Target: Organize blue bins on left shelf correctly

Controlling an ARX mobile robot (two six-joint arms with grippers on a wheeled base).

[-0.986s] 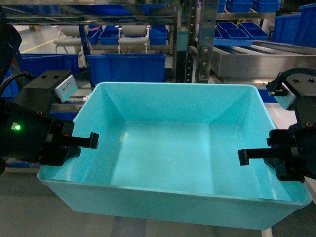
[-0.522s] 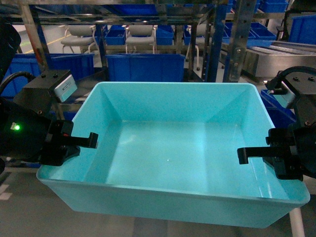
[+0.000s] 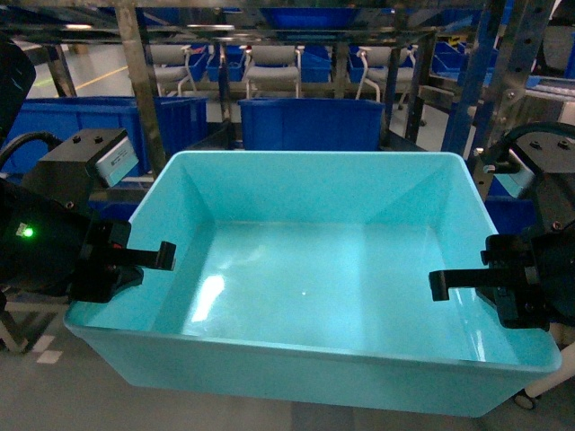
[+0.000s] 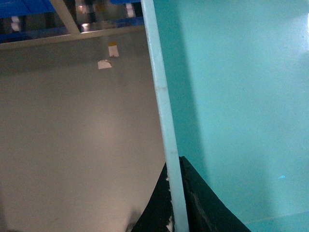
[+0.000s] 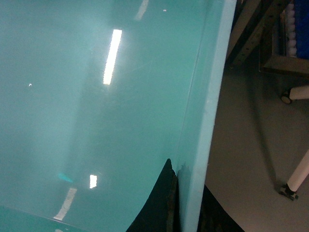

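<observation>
The empty turquoise bin (image 3: pixel 305 278) hangs between the arms, in front of the steel shelf (image 3: pixel 144 81). The left pincer (image 3: pixel 135 256) is clamped on its left rim, the right pincer (image 3: pixel 467 283) on its right rim. It looks light, stiff and slick-walled; the flat rims seem the best hold. Royal-blue bins (image 3: pixel 305 123) sit behind it.

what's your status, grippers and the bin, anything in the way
Left gripper shut on turquoise bin left rim; right gripper shut on right rim. Bin empty, carried level. Steel shelf with royal-blue bins ahead.
</observation>
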